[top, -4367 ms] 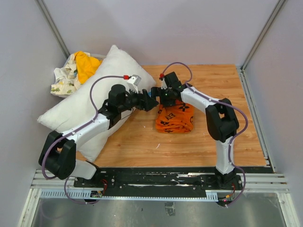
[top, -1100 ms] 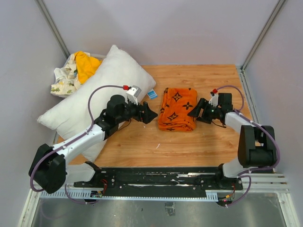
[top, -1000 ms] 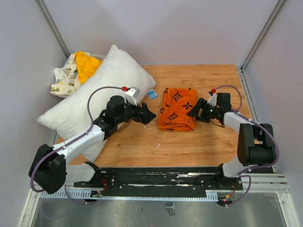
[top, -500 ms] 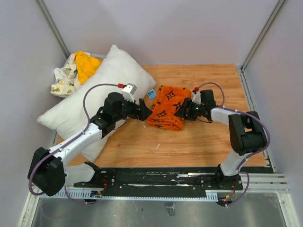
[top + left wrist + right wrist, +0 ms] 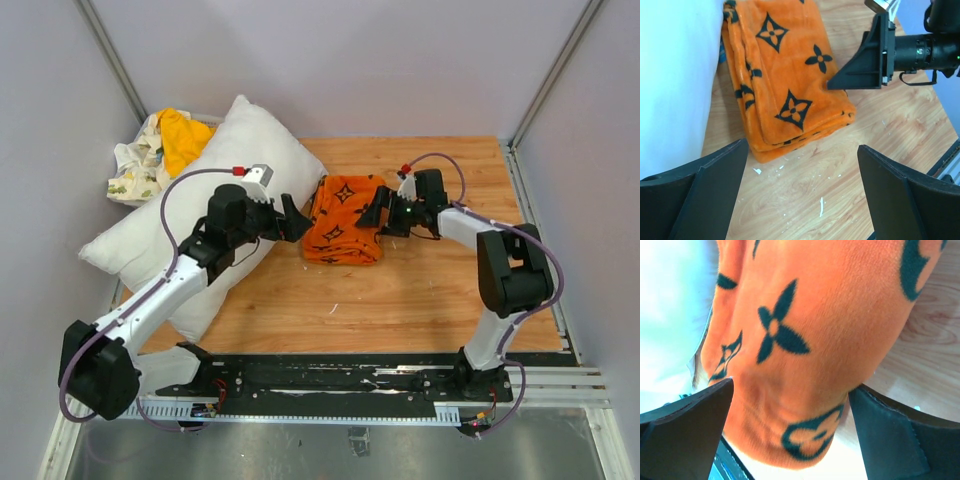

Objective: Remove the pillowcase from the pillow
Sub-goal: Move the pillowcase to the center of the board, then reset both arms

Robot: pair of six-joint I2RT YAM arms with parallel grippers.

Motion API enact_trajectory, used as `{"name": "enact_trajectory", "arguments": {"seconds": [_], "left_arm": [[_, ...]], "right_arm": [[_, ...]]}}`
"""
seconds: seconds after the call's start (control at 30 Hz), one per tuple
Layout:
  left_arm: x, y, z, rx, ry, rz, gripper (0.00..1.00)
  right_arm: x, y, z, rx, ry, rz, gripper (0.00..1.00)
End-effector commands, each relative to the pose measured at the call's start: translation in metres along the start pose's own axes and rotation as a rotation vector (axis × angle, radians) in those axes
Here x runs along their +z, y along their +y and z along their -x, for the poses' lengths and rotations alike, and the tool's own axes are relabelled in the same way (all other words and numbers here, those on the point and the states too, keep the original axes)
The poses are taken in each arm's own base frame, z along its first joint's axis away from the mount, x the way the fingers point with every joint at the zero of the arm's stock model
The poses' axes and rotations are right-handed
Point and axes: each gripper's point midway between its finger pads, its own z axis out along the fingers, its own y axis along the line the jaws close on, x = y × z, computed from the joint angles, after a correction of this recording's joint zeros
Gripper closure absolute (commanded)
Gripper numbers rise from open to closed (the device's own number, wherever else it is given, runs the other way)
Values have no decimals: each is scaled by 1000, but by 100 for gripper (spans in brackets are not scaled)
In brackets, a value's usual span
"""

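Note:
The orange pillowcase [image 5: 342, 220] with black motifs lies folded on the wooden table, its left edge against the white pillow [image 5: 220, 180]. It is off the pillow. My right gripper [image 5: 378, 215] is open and presses against the pillowcase's right side. In the right wrist view the pillowcase [image 5: 810, 320] fills the space between the wide jaws of the right gripper [image 5: 790, 435]. My left gripper [image 5: 290, 218] is open and empty, just left of the pillowcase and over the pillow's edge. The left wrist view shows the pillowcase [image 5: 785, 75], the pillow [image 5: 675, 75] and the right gripper [image 5: 860, 70].
A white printed cloth [image 5: 135, 165] and a plain yellow-orange cloth [image 5: 183, 135] are heaped at the back left behind the pillow. Grey walls close the table [image 5: 450, 290] at the back and both sides.
My right gripper has moved left and pushed the folded pillowcase leftwards up against the pillow. My left gripper has drawn back to the left, staying open.

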Motion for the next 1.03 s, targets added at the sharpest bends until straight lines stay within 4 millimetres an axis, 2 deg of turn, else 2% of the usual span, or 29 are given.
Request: {"name": "enact_trajectory", "arguments": {"seconds": [0.0,0.17,0.27,0.3,0.4,0.5,0.57,0.83,1.0], "left_arm": [[-19,-15,43,5,-93,-17,2],[-32,-21,74,16,-140,11,1],[-38,-18,95,7,-156,16,1],[-42,-14,101,3,-156,24,1],[-56,25,121,-53,-183,108,1],[-68,58,132,-104,-222,141,1],[-73,71,134,-84,-240,204,1],[-80,76,135,-32,-249,244,1],[-79,81,129,-25,-236,257,1]], "right_arm": [[-52,18,28,-54,-86,20,1],[-133,33,68,-75,-277,34,1],[-167,39,84,-94,-372,-30,2],[-175,39,87,-101,-404,-49,2],[-197,29,93,-66,-492,-107,2],[-207,20,97,-25,-558,-95,2],[-208,16,97,-12,-560,-94,2],[-204,18,102,-6,-568,-60,1],[-207,23,100,-69,-577,-50,2]]}}
